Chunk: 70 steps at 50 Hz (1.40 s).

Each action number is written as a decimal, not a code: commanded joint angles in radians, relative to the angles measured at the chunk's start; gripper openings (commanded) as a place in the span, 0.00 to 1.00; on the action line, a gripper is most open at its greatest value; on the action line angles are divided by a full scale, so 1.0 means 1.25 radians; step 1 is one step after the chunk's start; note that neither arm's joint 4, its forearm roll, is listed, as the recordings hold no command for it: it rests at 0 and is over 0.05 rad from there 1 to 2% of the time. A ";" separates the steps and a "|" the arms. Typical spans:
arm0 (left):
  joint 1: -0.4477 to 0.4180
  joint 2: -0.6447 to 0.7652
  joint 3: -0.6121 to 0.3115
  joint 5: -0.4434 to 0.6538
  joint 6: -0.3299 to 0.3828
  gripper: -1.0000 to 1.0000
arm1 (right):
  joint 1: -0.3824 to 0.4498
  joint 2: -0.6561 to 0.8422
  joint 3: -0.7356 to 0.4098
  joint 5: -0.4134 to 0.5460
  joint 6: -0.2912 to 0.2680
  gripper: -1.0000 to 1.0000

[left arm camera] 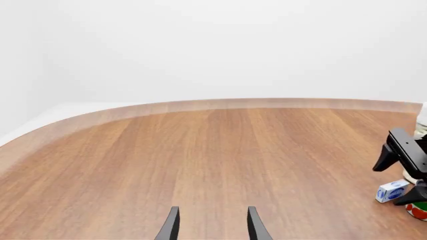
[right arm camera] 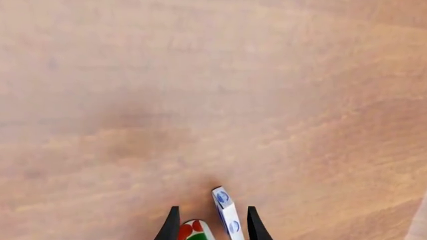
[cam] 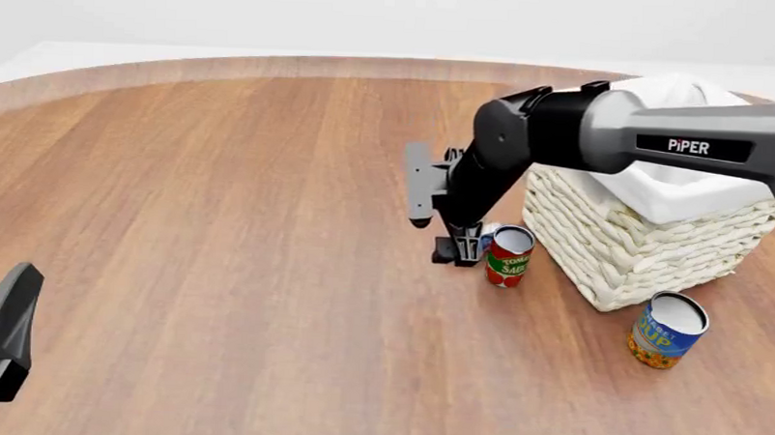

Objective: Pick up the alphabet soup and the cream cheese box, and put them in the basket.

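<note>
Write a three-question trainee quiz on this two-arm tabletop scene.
1. True or false: the blue-and-yellow alphabet soup can already sits inside the woven cream wicker basket.
2. Which object stands between the fingers of the right gripper alongside the small blue-and-white cream cheese box?
3. Multiple choice: the left gripper is A) shut on a can, B) open over bare wooden table, C) inside the basket.

Key: 1 false; 2 the red-and-green tomato sauce can; 3 B.
</note>
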 commanded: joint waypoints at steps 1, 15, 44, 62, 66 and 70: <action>0.000 0.000 0.000 0.000 0.000 1.00 | -0.008 0.023 -0.017 0.007 -0.010 1.00; 0.000 0.000 0.000 0.000 0.000 1.00 | -0.033 0.050 -0.035 0.018 -0.033 1.00; 0.000 0.000 0.000 0.000 0.000 1.00 | -0.042 0.100 -0.074 0.031 -0.025 1.00; 0.000 0.000 0.000 0.000 0.000 1.00 | -0.060 0.129 -0.110 0.049 -0.032 1.00; 0.000 0.000 0.000 0.000 0.000 1.00 | -0.066 0.129 -0.130 0.069 -0.036 1.00; 0.000 0.000 0.000 0.000 0.000 1.00 | -0.066 0.139 -0.120 0.053 -0.033 1.00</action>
